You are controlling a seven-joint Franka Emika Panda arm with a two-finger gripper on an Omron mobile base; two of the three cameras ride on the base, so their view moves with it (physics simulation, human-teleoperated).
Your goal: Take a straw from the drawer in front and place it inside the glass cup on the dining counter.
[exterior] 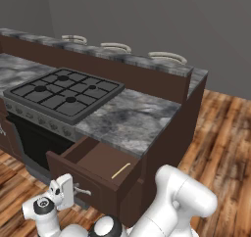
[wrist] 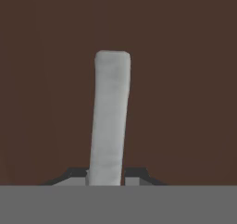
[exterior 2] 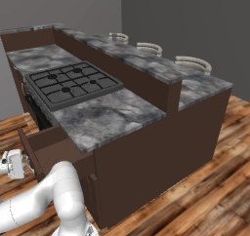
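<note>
In the left base view the drawer (exterior: pixel 98 167) stood pulled out from under the grey marble worktop (exterior: pixel 130 118), just right of the black gas stove (exterior: pixel 66 94). The straw (exterior: pixel 120 171) lay flat on the drawer floor near its right side wall, pale yellow against the dark wood. The gripper (exterior: pixel 74 188) sat low at the drawer's front panel, at the curved metal handle (exterior: pixel 83 190), with the white arm rising from the bottom right. Behind the stove ran the raised dining counter (exterior: pixel 147 62), and the pale backs of three stools (exterior: pixel 167 57) showed beyond its far edge. The glass cup could not be made out on it.

In the right base view the drawer (exterior 2: pixel 44 149) jutted out at the left under the worktop (exterior 2: pixel 110 118), seen from its side, so its contents were hidden. The white hand (exterior 2: pixel 13 164) was just left of the drawer front. The dining counter (exterior 2: pixel 146 64) ran along the back, above the stove (exterior 2: pixel 73 84).

In the hand view the handle (wrist: pixel 110 116) ran as a pale grey bar against the dark brown drawer front (wrist: pixel 185 79), its lower end passing between the two dark fingertips (wrist: pixel 136 173). The jaws stood narrow, one tip close on each side of the bar; whether they pressed on it or had slackened could not be told.
</note>
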